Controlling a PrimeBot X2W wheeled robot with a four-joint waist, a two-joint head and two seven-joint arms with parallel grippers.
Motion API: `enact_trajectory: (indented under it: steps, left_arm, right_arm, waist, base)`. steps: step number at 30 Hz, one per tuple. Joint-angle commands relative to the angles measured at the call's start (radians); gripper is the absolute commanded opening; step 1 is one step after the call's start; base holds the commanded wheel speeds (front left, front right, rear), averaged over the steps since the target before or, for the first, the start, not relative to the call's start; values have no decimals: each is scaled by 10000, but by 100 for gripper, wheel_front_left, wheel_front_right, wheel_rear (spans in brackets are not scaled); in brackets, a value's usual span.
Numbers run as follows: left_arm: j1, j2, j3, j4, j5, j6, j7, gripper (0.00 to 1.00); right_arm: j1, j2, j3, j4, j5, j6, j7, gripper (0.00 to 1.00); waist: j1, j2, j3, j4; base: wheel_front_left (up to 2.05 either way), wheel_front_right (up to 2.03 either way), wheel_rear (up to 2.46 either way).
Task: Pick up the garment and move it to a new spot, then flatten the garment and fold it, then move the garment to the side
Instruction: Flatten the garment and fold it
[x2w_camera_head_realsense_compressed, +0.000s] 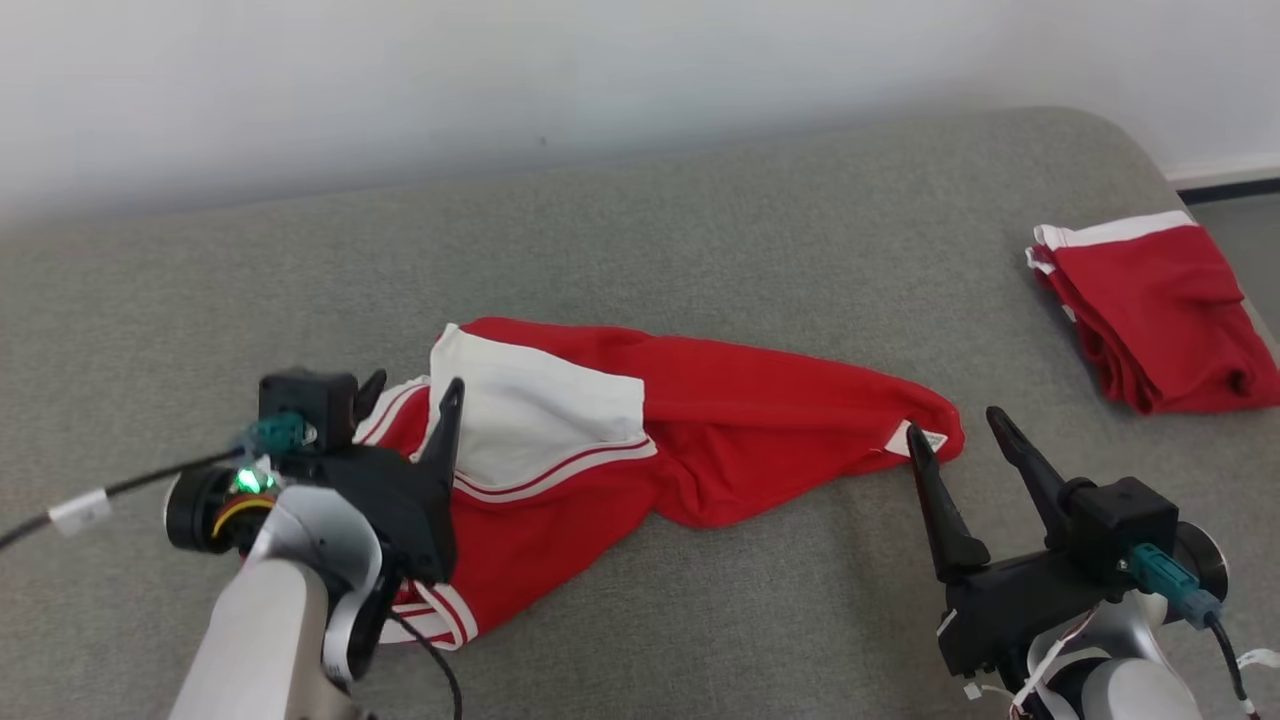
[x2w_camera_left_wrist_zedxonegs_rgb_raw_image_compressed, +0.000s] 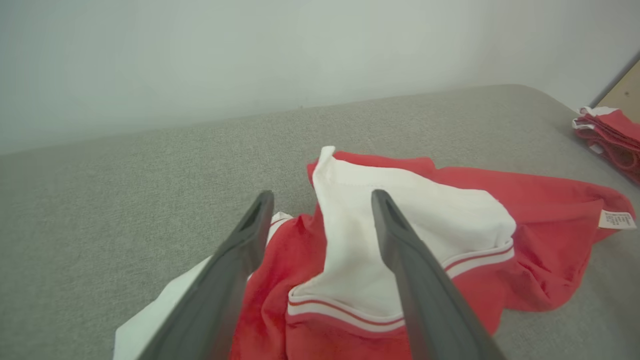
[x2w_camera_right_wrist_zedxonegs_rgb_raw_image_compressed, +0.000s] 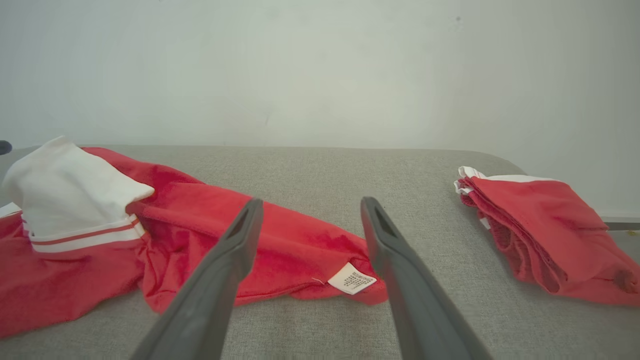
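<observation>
Though partly behind left pincer, garment

Setting: an indoor room, domestic in look; whether it is a real home or a test room cannot be told.

Evidence:
- Wide padded surface in grey woven fabric, bed- or couch-like, with a rounded corner at upper right of the head view.
- Plain white wall directly behind it.
- White skirting board at the right edge, grey floor beneath.
- Tan wood-like panel at upper right of the left wrist view.
- Red-and-white clothing on the fabric: one loose garment and one folded garment.
</observation>
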Motion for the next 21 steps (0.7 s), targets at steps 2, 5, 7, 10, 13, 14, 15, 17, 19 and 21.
enact_trajectory:
  steps: [2,5,7,10,13,14,15,17,19,21]
  left_arm:
    - [-474,30,95,330,-144,76,275,100]
    - [-949,118,96,760,-78,224,685,100]
    - [-1172,200,63,995,-82,229,1008,100]
    - [-1442,286,19,1152,-200,202,1423,100]
    - [-1609,353,-8,1114,-263,186,1761,100]
    - [-1609,353,-8,1114,-263,186,1761,100]
    - [-1654,367,-13,1070,-290,187,1858,100]
    - [-1682,355,-50,946,-345,196,2052,47]
    - [-1655,360,-132,790,-377,177,2219,34]
    - [-1615,392,-221,614,-384,156,2287,27]
  right_arm:
    - [-101,-28,128,125,104,-23,-90,100]
    - [-189,-27,269,271,160,-23,-193,100]
    - [-226,-50,336,366,184,-23,-251,100]
    - [-297,-84,383,458,233,-23,-329,100]
    - [-342,-78,389,557,238,-23,-383,100]
    - [-342,-78,389,557,238,-23,-383,100]
    - [-342,-54,393,575,220,-23,-392,100]
    - [-360,-13,401,597,187,-23,-414,100]
    - [-389,16,405,612,175,-23,-423,100]
    - [-427,27,420,628,171,-23,-431,100]
  waist:
    - [-1,-1,375,-323]
    - [-1,-1,520,-453]
    - [-1,-1,571,-521]
    - [-1,-1,618,-573]
    - [-1,-1,639,-577]
    - [-1,-1,639,-577]
    - [-1,-1,644,-575]
    - [-1,-1,655,-554]
    - [-1,-1,671,-521]
    - [-1,-1,701,-491]
  base:
    - [0,0,0]
    - [0,0,0]
    - [0,0,0]
    - [0,0,0]
    - [0,0,0]
    - [0,0,0]
    - [0,0,0]
    - [0,0,0]
    - [0,0,0]
    - [0,0,0]
